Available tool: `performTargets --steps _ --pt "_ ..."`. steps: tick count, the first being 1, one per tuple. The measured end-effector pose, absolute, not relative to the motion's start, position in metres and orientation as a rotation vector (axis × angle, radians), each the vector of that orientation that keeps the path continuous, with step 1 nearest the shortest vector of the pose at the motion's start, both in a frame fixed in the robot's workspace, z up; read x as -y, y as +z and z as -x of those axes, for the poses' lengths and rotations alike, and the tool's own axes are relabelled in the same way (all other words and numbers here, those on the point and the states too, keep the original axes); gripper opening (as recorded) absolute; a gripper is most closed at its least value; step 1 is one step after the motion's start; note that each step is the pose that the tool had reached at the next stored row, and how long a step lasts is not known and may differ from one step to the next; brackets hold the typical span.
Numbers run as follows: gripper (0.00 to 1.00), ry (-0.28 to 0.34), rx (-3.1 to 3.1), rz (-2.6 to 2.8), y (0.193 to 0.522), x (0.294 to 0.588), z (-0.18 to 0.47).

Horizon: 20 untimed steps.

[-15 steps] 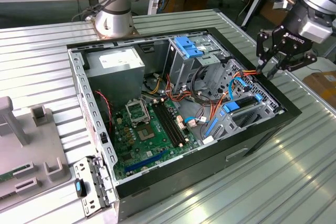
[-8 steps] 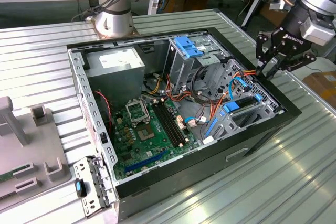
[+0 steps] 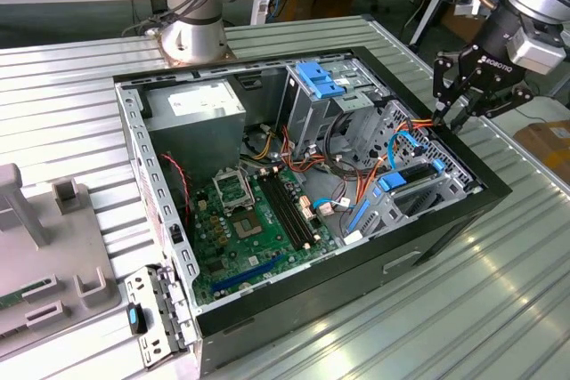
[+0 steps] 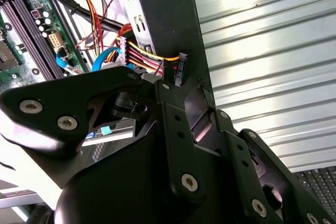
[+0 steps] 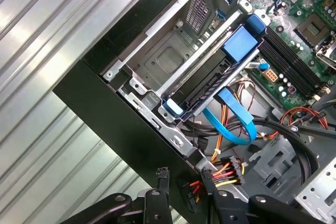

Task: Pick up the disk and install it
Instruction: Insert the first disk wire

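The disk [image 5: 208, 84] sits edge-on in the low metal cage [image 5: 157, 66] at the case's corner. It is a dark flat slab with blue plastic [image 5: 240, 42] at its ends, and a blue flat cable [image 5: 237, 124] runs to it. In the exterior view my gripper [image 3: 451, 120] hangs above the case's wall on that view's right, beside this cage [image 3: 419, 202]. In both wrist views its fingers [image 5: 163, 179] stand slightly apart with nothing clamped between them. A black plug with coloured wires [image 4: 180, 70] lies just past the fingertips [image 4: 210, 106].
The open computer case [image 3: 267, 318] lies on a ribbed metal table [image 3: 499, 291]. Inside it are a grey power-supply box [image 3: 196, 109], a blue latch on the tall cage [image 3: 319, 77] and the green motherboard [image 3: 258, 220]. A grey fixture [image 3: 53, 255] and a loose metal bracket [image 3: 160, 318] lie at the left.
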State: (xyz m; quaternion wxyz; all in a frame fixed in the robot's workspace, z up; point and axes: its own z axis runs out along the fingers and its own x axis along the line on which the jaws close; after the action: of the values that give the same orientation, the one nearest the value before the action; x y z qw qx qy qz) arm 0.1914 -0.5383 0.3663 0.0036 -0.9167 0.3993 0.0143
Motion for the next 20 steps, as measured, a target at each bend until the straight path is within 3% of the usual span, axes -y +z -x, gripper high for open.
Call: performTargets --steps 6,7,8,20 --pt "0.36 0.045 -1.251 2.874 0.3651 0.5383 -0.1926" --pt "0.35 0.045 -1.251 2.874 0.3651 0.5383 -0.1927" --pt "0.27 0.045 -1.251 2.874 0.3651 0.5383 -0.1927" --pt "0.27 0.045 -1.098 2.937 0.3652 0.5408 -0.1928"
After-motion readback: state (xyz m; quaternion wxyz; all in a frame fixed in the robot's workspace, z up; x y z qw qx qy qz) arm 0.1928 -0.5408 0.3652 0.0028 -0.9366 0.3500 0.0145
